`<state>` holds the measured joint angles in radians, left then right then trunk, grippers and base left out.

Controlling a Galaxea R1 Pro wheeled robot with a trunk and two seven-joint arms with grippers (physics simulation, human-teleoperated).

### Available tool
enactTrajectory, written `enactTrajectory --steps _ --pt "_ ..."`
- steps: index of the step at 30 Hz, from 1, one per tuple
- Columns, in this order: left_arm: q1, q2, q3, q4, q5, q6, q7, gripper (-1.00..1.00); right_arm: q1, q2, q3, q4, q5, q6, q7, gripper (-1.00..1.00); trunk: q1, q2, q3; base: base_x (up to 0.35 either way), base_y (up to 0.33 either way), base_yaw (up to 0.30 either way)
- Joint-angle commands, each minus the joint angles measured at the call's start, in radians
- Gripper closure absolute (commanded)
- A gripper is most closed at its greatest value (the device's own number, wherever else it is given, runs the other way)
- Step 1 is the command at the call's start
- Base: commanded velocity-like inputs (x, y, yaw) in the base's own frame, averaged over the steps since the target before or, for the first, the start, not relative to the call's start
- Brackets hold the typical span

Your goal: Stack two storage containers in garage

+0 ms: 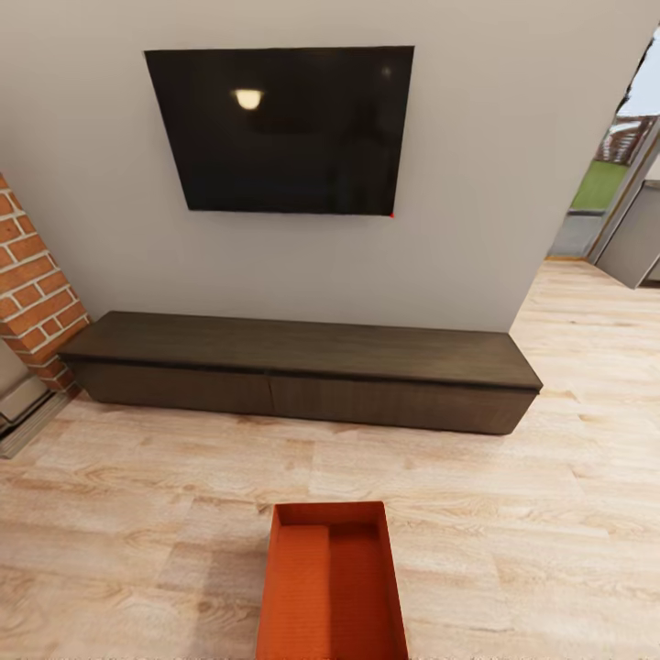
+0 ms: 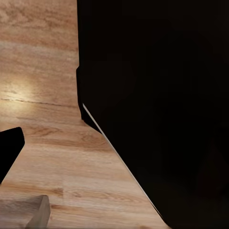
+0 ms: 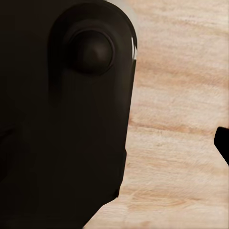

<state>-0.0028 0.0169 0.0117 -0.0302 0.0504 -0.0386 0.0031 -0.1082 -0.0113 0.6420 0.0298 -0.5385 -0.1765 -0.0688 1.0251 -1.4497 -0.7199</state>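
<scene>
Black TV point(image 1: 284, 128) above low cabinet point(image 1: 302, 371); brick pillar point(image 1: 32, 284).

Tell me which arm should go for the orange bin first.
Neither stands out: the storage container lies centred ahead on the wood floor, and the wrist views show mostly dark robot parts over planks, so go with both arms together.

Orange-red storage container point(image 1: 331, 587) on living-room wood floor point(image 1: 137, 513), head view.

Open-topped rectangular bin, thin walls, flat bottom; upright, long axis running away from the camera toward the dark low cabinet point(image 1: 302, 371). Near end cut off by the bottom edge of the view. A step shows across the interior, the left part of the bottom looking raised; cannot tell whether that is a second bin nested inside. Well apart from the cabinet, below the black wall TV point(image 1: 284, 128).
</scene>
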Motion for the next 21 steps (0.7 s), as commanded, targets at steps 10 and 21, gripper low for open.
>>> enactTrajectory --steps 10,21 --pt "0.0 0.0 0.001 0.0 0.006 -0.003 0.0 -1.0 -0.001 0.001 0.008 0.002 -0.008 -0.005 0.0 -1.0 0.0 0.0 -0.017 0.0 0.0 0.0" --pt "0.0 0.0 0.001 0.001 0.005 -0.003 0.0 -1.0 -0.001 -0.001 0.008 0.002 -0.007 -0.005 0.0 -1.0 0.0 0.0 -0.035 0.0 0.0 0.0"
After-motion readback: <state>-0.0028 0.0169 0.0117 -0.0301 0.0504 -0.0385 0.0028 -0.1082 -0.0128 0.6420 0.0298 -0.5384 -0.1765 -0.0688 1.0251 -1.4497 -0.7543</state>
